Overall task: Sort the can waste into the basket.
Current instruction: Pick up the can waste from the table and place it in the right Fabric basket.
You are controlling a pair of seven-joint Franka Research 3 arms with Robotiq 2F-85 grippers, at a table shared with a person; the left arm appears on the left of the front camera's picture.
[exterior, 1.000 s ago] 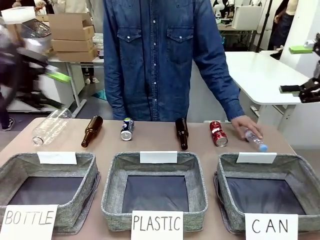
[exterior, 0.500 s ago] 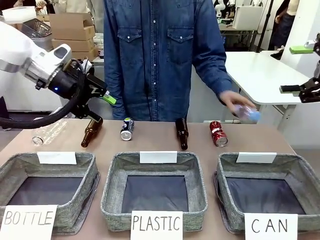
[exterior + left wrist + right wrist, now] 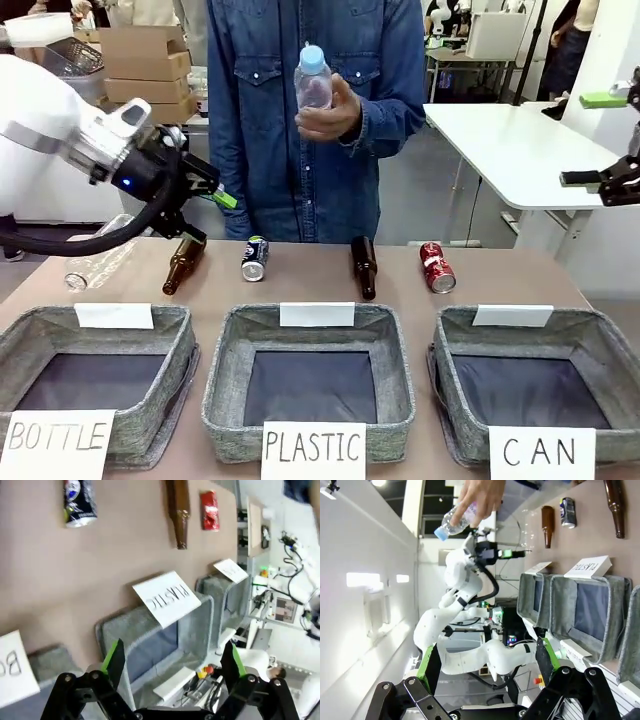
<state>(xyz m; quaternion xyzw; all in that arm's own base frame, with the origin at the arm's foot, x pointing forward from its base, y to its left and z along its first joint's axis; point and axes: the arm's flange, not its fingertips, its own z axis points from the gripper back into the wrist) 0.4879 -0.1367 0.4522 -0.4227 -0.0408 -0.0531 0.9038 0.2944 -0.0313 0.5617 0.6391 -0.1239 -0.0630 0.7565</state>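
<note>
Nearest the robot, at about four o'clock on the table, sits the grey woven-fabric rectangular basket (image 3: 452, 352) behind its white handwritten "CAN" sign (image 3: 541, 452), with nothing in it. Further across, at one o'clock, the small dented red metal can (image 3: 437, 267) lies on its side. At eleven o'clock lies the dark blue can with silver ends (image 3: 254, 258), and a brown glass bottle (image 3: 364, 267) lies between the two.

Both cans look light, thin-walled and smooth, so they are likely to roll or crumple. I'd take each across mid-body with a gentle squeeze.

Above ten o'clock hovers the left gripper (image 3: 215, 188), jaws spread wide on nothing. The right gripper (image 3: 487, 665) hangs out past three o'clock, equally spread and empty.

Farthest, at twelve, the person's hand (image 3: 335, 112) holds a small clear plastic bottle with a blue cap (image 3: 313, 78) chest-high.

The front camera shows the signs the right way up. The left wrist camera gives the dark can's print and rim up close, and the right wrist camera takes in the left arm side-on.
</note>
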